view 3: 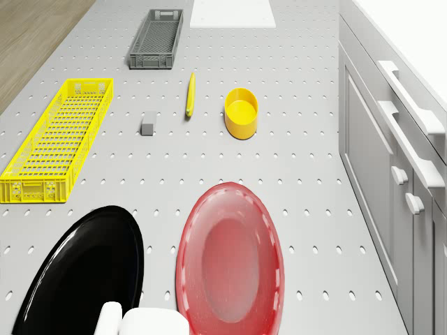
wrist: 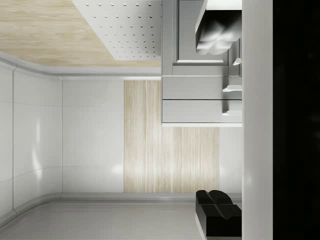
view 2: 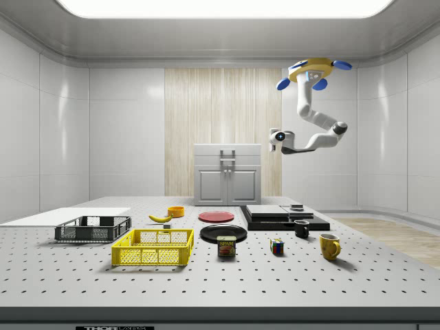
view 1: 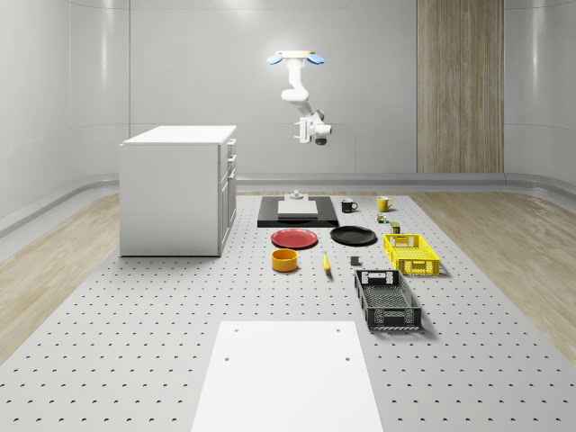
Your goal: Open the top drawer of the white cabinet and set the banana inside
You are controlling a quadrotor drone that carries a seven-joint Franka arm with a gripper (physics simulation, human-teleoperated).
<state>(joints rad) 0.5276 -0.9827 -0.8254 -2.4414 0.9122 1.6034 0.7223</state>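
Two drawers sit stacked at the top of the boxy white cabinet (view 1: 178,189), both flush and closed above its doors, at the left of the whole-scene view on the perforated grey table (view 1: 135,333). To its right, farther back, a black platform (view 1: 297,212) lies on the table, with a flat round red plate (view 1: 294,238) and a glossy black plate (view 1: 354,236) nearer. A short yellow-orange bowl (view 1: 284,260) stands in front of the red plate, and the slim yellow banana (view 1: 326,263) lies just right of that bowl on the bare table, well apart from the cabinet. Farther right are a yellow mesh crate (view 1: 411,254) and a dark grey mesh crate (view 1: 387,299).

High above the black platform the blue-rotored drone (view 1: 296,59) hovers, its white jointed arm hanging down and bending so the gripper (view 1: 298,134) points toward the cabinet, level above its top and touching nothing. The dark fingers (wrist: 218,197) are apart.
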